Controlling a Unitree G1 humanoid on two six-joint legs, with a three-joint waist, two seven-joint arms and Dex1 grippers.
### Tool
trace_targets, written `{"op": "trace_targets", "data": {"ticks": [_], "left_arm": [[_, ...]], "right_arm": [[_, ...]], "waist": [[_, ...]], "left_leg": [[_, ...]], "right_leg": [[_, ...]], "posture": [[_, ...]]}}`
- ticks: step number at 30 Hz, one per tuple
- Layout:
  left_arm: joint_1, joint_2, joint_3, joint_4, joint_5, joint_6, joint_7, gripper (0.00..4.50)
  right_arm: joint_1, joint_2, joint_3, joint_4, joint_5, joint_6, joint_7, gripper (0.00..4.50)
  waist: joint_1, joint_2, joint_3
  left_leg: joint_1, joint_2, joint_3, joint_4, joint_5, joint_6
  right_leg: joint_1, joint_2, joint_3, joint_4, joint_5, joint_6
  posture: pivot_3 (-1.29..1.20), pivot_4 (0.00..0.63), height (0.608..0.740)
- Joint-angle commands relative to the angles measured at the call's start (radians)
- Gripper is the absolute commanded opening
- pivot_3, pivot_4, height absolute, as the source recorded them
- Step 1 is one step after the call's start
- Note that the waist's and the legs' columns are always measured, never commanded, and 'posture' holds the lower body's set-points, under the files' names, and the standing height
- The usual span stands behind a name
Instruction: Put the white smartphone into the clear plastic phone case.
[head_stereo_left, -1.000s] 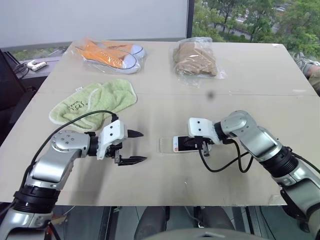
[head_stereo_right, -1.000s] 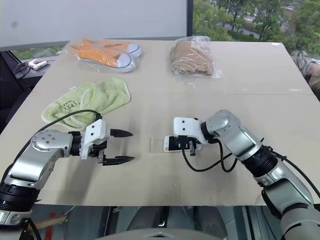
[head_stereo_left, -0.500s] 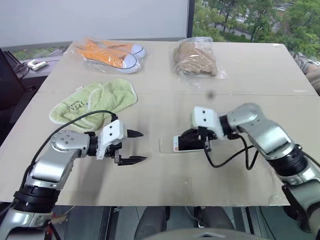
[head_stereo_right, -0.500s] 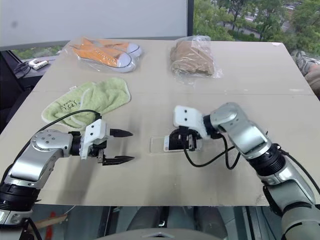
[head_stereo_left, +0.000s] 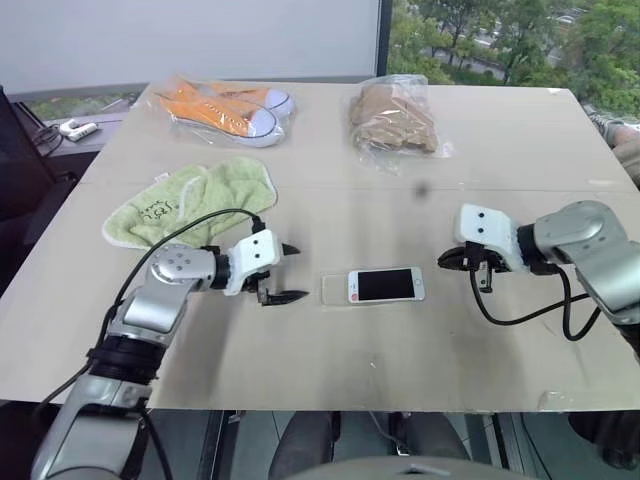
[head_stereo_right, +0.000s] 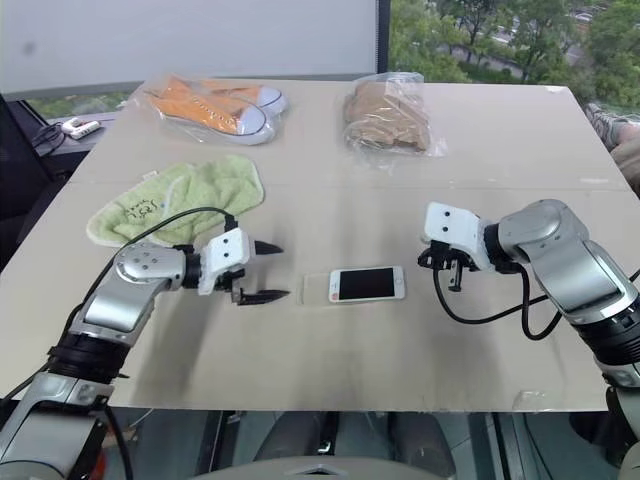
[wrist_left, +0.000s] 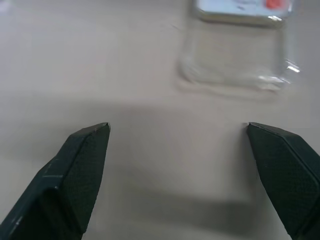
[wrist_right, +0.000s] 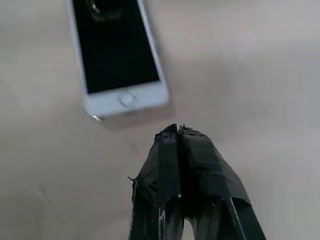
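While right gripper (head_stereo_right: 447, 268) pinches empty — left gripper (head_stereo_right: 262, 272) gapes.

Both eye views look obliquely down across the beige tabletop (head_stereo_left: 330, 350); both wrist views sit close, sharing the white, black-screened smartphone (wrist_right: 117, 55).

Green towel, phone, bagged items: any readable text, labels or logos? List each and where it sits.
Green towel: dark print near one corner, too small to read.
White smartphone: screen black, no text legible.
Bagged orange sneakers: no readable label.
Bagged brown item: no readable label.
Nothing can be quoted.
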Motion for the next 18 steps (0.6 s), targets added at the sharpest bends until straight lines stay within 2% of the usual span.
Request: {"op": "trace_targets", "data": {"ticks": [1, 18], "left_arm": [[-0.011, -0.025, -0.023, 0.034, 0.044, -0.05, 0.031, 4.5], [0.004, -0.071, -0.047, 0.0, 0.069, -0.055, 0.028, 4.5]], "right_arm": [[0.0, 0.007, 0.007, -0.001, -0.024, -0.024, -0.018, 0.06], [-0.006, 0.037, 0.109, -0.028, -0.058, 0.004, 0.004, 0.06]], "waist": [[-0.002, 0.0, 0.0], [0.025, 0.0, -0.001]], "left_leg": [[0.0, 0.0, 0.0, 0.0, 0.0, -0.001], [0.0, 0.0, 0.0, 0.002, 0.002, -0.004]], "right_leg": [[0.0, 0.0, 0.0, 0.0, 0.0, 0.0], [0.0, -0.001, 0.0, 0.0, 0.0, 0.0]], "posture": [[0.0, 0.15, 0.74], [0.0, 0.15, 0.74]]}}
